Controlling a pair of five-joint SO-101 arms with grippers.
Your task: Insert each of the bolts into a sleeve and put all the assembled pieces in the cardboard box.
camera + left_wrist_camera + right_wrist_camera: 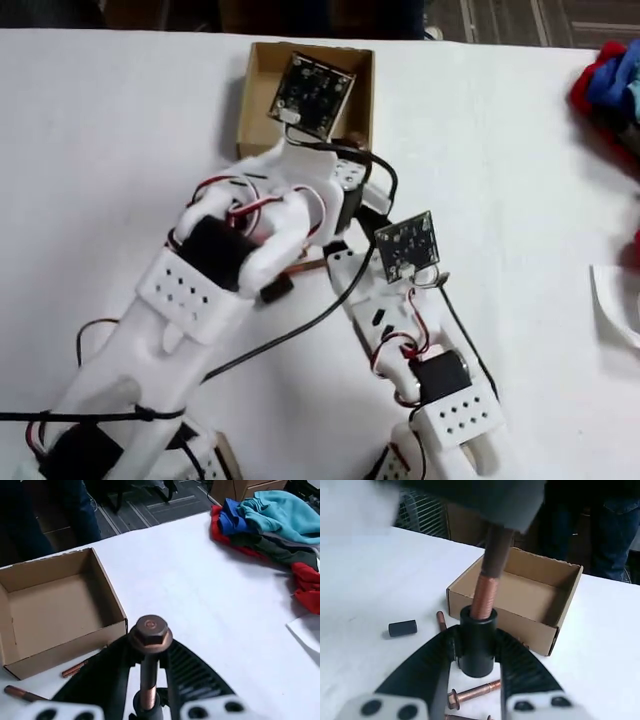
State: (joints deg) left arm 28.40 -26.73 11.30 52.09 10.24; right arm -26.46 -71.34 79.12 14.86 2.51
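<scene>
My left gripper [150,652] is shut on a copper bolt [151,630], hex head toward the camera, shaft pointing down into a black sleeve [148,711]. My right gripper [476,640] is shut on that black sleeve [478,650], held upright, and the bolt's threaded end [487,592] sits in its top opening. The open cardboard box [520,625] stands just behind them, with nothing visible inside. In the high view both arms meet in front of the box [255,100]. A loose sleeve [402,628] and loose bolts [472,695] [441,620] lie on the white table.
Two more loose bolts [75,669] [20,694] lie by the box's front wall [65,652]. A pile of coloured clothes [270,525] sits at the table's far right edge, with a white sheet [615,300] nearer the front.
</scene>
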